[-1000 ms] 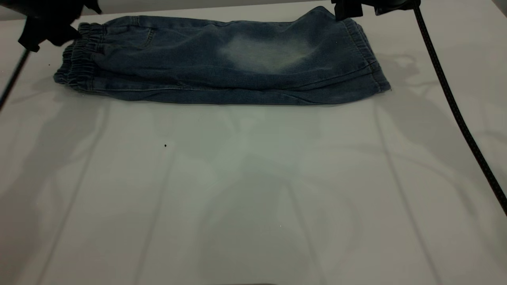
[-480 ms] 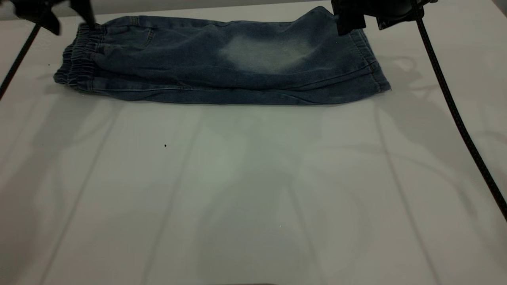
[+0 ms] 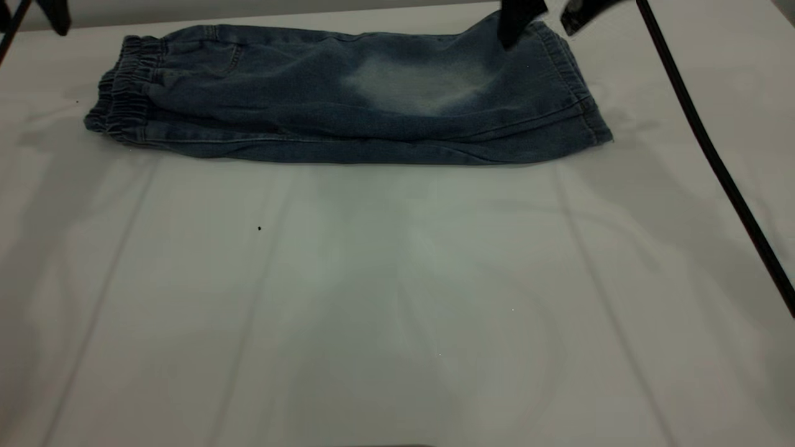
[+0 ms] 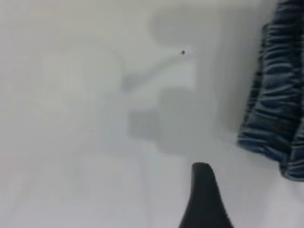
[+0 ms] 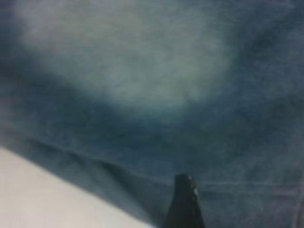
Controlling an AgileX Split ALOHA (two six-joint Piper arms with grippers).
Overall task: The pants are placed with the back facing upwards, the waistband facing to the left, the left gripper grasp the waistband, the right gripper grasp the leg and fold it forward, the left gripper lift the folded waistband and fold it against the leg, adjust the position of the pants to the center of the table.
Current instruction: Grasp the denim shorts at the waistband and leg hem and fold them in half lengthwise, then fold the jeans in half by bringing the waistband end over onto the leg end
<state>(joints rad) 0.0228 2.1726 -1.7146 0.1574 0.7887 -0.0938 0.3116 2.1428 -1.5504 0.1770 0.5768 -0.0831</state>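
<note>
No words, labels, brand marks, numbers or signs can be read anywhere, on the cloth or elsewhere, in any view.

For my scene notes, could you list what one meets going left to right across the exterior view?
left gripper → waistband → pale faded patch → right gripper → leg hem → black cable

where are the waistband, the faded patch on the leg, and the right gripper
waistband [image 3: 127, 93], exterior view, gathered middle of the band
faded patch [image 3: 416, 84], exterior view, centre of the pale area
right gripper [image 3: 537, 18], exterior view, between its jaws
</note>
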